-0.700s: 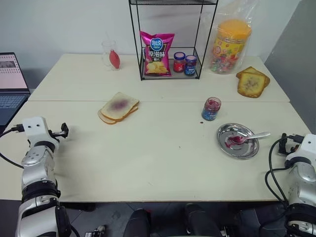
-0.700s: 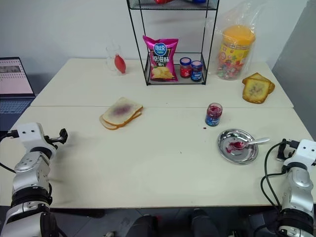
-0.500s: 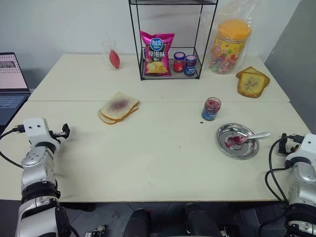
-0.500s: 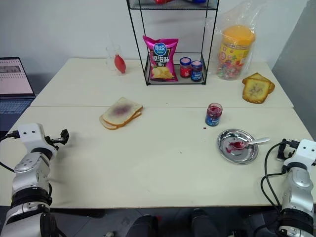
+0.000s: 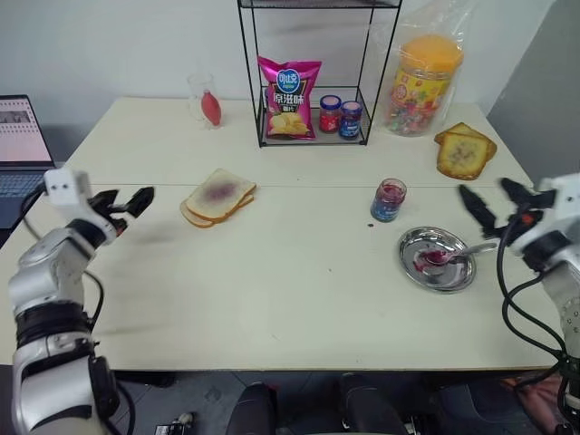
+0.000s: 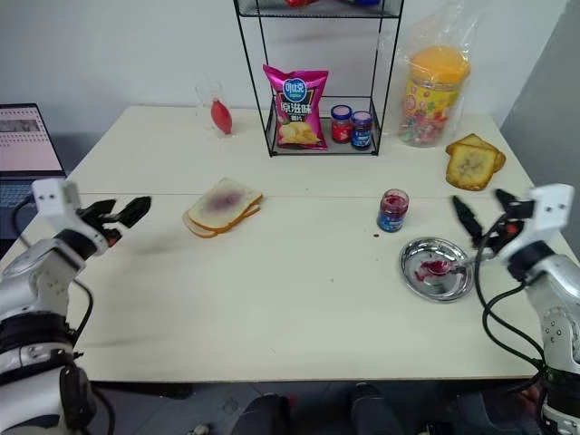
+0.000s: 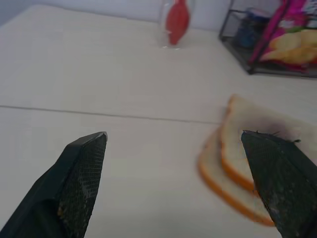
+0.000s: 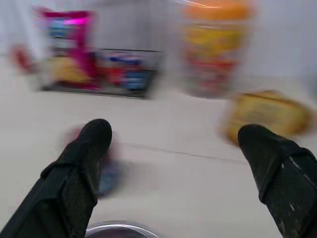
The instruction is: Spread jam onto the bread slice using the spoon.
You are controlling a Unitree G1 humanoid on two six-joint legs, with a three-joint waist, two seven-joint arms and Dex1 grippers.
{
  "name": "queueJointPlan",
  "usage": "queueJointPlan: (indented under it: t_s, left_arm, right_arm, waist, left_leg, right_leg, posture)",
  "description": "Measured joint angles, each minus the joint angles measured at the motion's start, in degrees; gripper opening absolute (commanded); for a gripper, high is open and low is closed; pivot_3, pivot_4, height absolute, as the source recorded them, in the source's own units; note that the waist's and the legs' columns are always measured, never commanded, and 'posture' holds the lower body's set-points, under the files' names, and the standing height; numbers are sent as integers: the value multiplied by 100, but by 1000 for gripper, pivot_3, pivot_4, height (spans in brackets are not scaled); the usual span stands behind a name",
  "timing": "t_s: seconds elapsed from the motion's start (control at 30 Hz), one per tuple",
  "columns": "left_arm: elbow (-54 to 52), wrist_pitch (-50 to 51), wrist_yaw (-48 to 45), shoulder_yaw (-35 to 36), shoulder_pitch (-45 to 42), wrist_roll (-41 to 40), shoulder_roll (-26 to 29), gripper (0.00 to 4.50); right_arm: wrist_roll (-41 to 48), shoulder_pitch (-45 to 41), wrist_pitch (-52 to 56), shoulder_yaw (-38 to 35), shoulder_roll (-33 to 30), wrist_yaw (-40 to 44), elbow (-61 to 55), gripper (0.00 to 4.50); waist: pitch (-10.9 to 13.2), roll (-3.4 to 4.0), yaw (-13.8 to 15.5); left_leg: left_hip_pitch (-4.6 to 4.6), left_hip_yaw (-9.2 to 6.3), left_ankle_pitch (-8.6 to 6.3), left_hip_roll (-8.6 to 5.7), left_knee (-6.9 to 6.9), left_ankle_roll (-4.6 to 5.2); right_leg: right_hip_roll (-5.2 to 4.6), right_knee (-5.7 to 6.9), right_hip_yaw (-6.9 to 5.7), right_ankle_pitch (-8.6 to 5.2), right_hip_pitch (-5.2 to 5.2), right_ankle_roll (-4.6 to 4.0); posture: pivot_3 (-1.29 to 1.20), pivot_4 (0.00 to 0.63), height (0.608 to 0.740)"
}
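1. Left gripper (image 5: pixel 136 201): raised from the worktop's (image 5: pixel 290 290) near left edge to hover just left of the bread slice (image 5: pixel 220 193); fingers wide apart, nothing held.

2. Right gripper (image 5: pixel 497 201): lifted from the near right edge to hang beside the steel plate (image 5: pixel 438 258); fingers wide apart, nothing held.

3. Reading: both arms have just come up from rest. Likely the right goes for the spoon (image 5: pixel 450 254) while the left steadies the bread. No spreading under way.

4. Bread slice: pale, thin tan crust, lying on a 2nd slice, left of centre on the worktop, with a soft purple smear of jam (image 5: pixel 217 192) in its middle; edges bare.

5. Spoon: slim, silver, bowl red with jam, resting in the plate with its handle over the rim toward the right gripper.

6. Open jam jar (image 5: pixel 388 199): just behind the plate.
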Motion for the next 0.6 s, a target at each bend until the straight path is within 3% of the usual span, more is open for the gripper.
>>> queueJointPlan:
  t_s: [0.13,0.3,0.43,0.6]
  left_arm:
    - [437,-60,-45,-432,-442,302,-188,4500]
    - [1479,-500,-1,-1017,-962,889,-602,4500]
    - [2214,-803,132,-1090,-1274,1112,-642,4500]
    - [2572,-971,44,-1094,-1458,1184,-715,4500]
  right_arm:
    - [389,-465,648,501,-115,313,-411,4483]
    - [461,-926,932,1509,285,562,-665,4483]
    - [409,-937,981,1725,592,441,-678,4483]
    - [347,-894,1038,1819,667,344,-918,4483]
  waist:
    - [0,-2,20]
    - [2,-6,28]
    - [2,-8,38]
    - [2,-8,70]
  left_leg:
    - [-4,4,0,-3,1,0]
    - [-27,-10,0,0,1,0]
    - [-100,-11,0,-4,12,0]
    - [-103,-19,0,-5,9,0]
  right_leg:
    - [-3,-11,1,0,0,2]
    - [2,-11,-12,0,-18,2]
    - [-3,2,-13,13,-86,-14]
    - [-6,5,-26,14,-88,-16]
  posture:
    - [0,150,740]
    - [0,150,740]
    - [0,150,740]
    - [0,150,740]
